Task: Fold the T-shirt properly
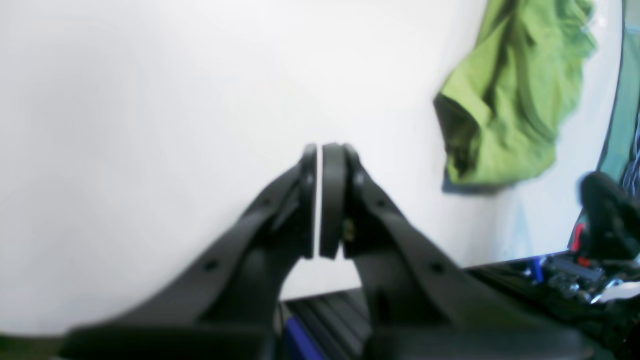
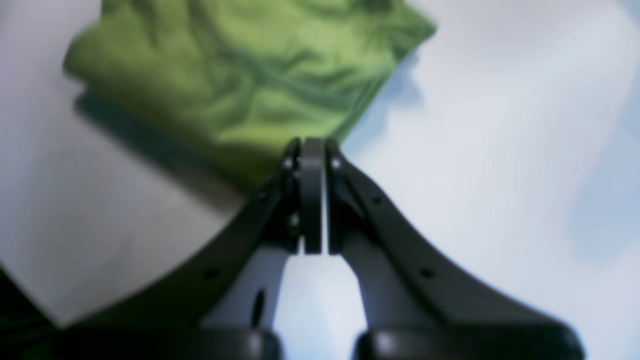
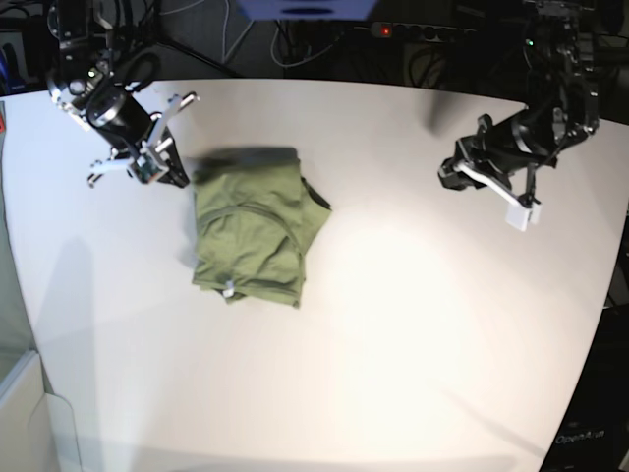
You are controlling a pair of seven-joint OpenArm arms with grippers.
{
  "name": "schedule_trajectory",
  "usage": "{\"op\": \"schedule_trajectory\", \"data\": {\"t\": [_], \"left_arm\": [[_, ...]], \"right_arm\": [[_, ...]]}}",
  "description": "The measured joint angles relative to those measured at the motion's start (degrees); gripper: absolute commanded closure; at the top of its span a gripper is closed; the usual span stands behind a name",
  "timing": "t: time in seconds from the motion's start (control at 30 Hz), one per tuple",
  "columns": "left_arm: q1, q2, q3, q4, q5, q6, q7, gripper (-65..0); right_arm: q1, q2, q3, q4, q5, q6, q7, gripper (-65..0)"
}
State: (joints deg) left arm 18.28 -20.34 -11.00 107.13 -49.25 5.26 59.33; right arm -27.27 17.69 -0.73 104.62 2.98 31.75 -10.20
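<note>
The olive-green T-shirt [image 3: 251, 228] lies as a folded, wrinkled bundle left of the table's middle, with a small white tag [image 3: 228, 292] at its near edge. My right gripper [image 3: 180, 177] hovers just off the bundle's far-left corner, shut and empty. In the right wrist view its tips [image 2: 311, 142] sit just in front of the T-shirt [image 2: 240, 75]. My left gripper [image 3: 447, 175] is far to the right over bare table, shut with nothing in it. From the left wrist, the shut gripper [image 1: 319, 147] has the T-shirt [image 1: 515, 100] well off to its upper right.
The white table [image 3: 413, 315] has a curved near-right edge. Cables and a power strip [image 3: 423, 29] run behind its far edge. A white panel [image 3: 25, 413] stands at the near-left corner. The other arm [image 1: 607, 215] shows at the left wrist view's right edge.
</note>
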Motion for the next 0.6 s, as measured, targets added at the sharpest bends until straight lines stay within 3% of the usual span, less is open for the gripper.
{"op": "schedule_trajectory", "data": {"t": [0.13, 0.33, 0.5, 0.6], "left_arm": [[3.1, -2.3, -3.9, 1.3, 0.6, -0.1, 0.1, -1.6], [9.5, -6.9, -4.3, 1.4, 0.3, -0.2, 0.1, -1.6], [15.2, -9.1, -4.2, 1.4, 1.2, -0.3, -0.6, -1.6], [18.4, -8.4, -4.1, 1.4, 7.2, -0.4, -0.3, -1.6]], "right_arm": [[-6.1, -2.8, 7.4, 1.2, 0.2, -0.3, 2.9, 0.0], [-13.6, -7.1, 15.0, 0.7, 0.2, -0.2, 4.7, 0.0], [-17.6, -8.0, 16.2, -0.7, 0.3, -0.2, 4.9, 0.0], [-17.8, -8.9, 16.3, -4.0, 0.5, -0.2, 5.0, 0.0]]}}
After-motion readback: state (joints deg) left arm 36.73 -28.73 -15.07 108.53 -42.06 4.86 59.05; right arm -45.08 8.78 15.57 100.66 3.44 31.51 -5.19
